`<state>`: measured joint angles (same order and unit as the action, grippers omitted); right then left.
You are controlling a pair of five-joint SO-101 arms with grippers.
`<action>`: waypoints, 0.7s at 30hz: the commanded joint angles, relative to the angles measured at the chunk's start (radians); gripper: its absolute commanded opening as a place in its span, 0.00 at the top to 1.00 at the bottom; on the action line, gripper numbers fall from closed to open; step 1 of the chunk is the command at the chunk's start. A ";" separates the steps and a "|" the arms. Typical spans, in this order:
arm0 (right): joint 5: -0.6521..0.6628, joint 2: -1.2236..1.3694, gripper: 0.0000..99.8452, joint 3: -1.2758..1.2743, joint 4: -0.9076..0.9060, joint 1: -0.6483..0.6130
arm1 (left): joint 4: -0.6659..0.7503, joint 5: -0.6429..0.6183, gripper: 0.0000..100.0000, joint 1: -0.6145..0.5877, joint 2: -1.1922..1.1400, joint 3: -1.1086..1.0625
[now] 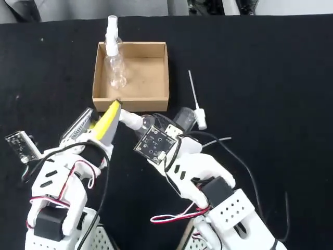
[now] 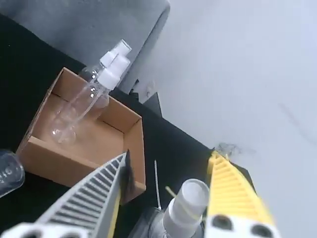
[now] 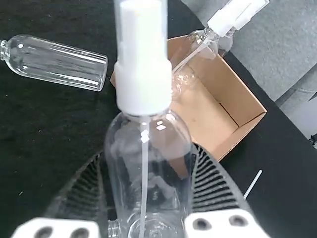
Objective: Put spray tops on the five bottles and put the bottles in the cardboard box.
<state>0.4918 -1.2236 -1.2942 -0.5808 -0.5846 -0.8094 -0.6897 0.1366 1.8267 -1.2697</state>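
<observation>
Capping bottle point(image 3: 148, 144) near the cardboard box point(image 1: 130, 99)
My right gripper point(image 3: 148, 156) pinches the bottle; left gripper point(image 2: 169, 157) jaws spread around its spray top point(image 3: 143, 64); a crooked squeeze could knock the top askew.

Black cloth point(image 1: 270, 73) covers the whole visible table top. Beyond its far edge lie a grey surface point(image 1: 78, 9) and some dark, indistinct objects point(image 1: 218, 6). A pale wall point(image 2: 247, 74) rises behind.
</observation>
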 commanded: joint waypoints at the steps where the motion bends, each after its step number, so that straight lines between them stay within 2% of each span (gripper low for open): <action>1: 0.006 -0.021 0.95 0.008 0.026 -0.008 | 0.014 -0.015 0.76 -0.015 0.000 0.053; 9: -0.012 -0.021 0.95 0.012 0.057 -0.011 | 0.018 -0.095 0.76 -0.107 0.000 0.056; 14: -0.146 -0.021 0.95 -0.008 0.153 -0.009 | 0.020 -0.095 0.76 -0.117 0.000 0.050; 21: -0.269 -0.021 0.95 0.039 0.133 -0.037 | 0.020 -0.094 0.76 -0.110 0.000 0.045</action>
<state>0.2754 -1.2236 -1.3126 -0.4657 -0.5877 -0.8094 -0.7787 0.0292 1.8267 -1.2697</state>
